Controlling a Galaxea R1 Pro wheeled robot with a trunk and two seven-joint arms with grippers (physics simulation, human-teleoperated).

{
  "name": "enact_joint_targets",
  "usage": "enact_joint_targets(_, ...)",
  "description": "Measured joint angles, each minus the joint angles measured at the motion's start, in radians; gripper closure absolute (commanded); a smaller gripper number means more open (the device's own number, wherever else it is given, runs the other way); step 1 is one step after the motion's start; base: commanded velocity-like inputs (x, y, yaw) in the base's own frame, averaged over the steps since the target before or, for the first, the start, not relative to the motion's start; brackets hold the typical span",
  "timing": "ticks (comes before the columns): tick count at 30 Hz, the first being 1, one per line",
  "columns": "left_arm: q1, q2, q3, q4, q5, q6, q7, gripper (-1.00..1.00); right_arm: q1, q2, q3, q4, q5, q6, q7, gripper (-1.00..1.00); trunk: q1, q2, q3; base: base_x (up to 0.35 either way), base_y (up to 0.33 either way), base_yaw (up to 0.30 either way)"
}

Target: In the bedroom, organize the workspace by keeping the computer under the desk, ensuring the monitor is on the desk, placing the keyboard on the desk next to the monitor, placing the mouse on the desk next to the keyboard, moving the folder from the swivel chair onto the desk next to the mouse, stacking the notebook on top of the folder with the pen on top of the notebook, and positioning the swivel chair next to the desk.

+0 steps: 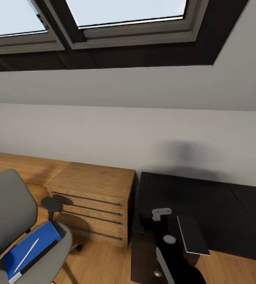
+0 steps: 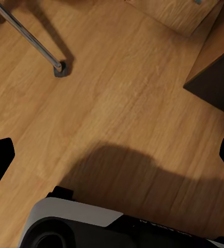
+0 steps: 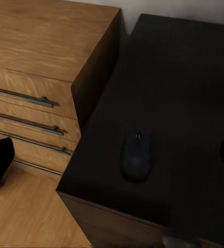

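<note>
The mouse is lying on the black bench near its corner beside the oak drawers, straight ahead of the right claw, whose fingers are standing wide apart; its long axis is pointing along the reach. The left claw, also apart, is hanging over the floor.

So the desk sits right against the back wall, under the skylight. The wooden drawer unit is butted up on the desk's left, also along the wall. The mouse lies on the desk near its left front corner. Swivel chair is further left of the drawers, nearer the camera, with the folder on its seat and a pen on the folder.
</note>
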Motion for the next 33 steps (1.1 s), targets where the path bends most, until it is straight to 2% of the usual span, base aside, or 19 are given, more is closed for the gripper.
enact_joint_targets(9,0.0,0.0,-0.002,0.007,-0.001,-0.002,-0.001,-1.0,-0.012,0.001,-0.001,0.065,0.002,-0.002,0.002,-1.0,0.0,0.0,0.0,0.007,0.0,0.0)
enact_joint_targets(11,0.0,0.0,-0.002,0.031,-0.003,-0.021,-0.001,-1.0,-0.016,0.0,-0.003,0.07,0.002,-0.002,0.001,-1.0,0.0,0.0,0.0,0.0,0.0,0.0)
enact_joint_targets(18,0.0,0.0,-0.003,0.119,-0.004,-0.213,-0.01,-1.0,-0.018,0.0,-0.004,0.074,0.002,0.0,-0.002,-1.0,0.0,0.0,0.0,0.0,0.0,0.0)
enact_joint_targets(21,0.0,0.004,-0.003,0.13,-0.003,-0.252,-0.013,-1.0,-0.018,0.0,-0.005,0.078,0.002,0.001,-0.003,-1.0,0.0,0.0,0.0,0.0,0.0,0.0)
enact_joint_targets(33,0.0,0.033,-0.002,0.14,0.001,-0.282,-0.015,-1.0,-0.018,-0.003,-0.023,0.086,0.002,0.008,-0.007,-1.0,0.0,0.0,0.0,0.0,0.0,0.0)
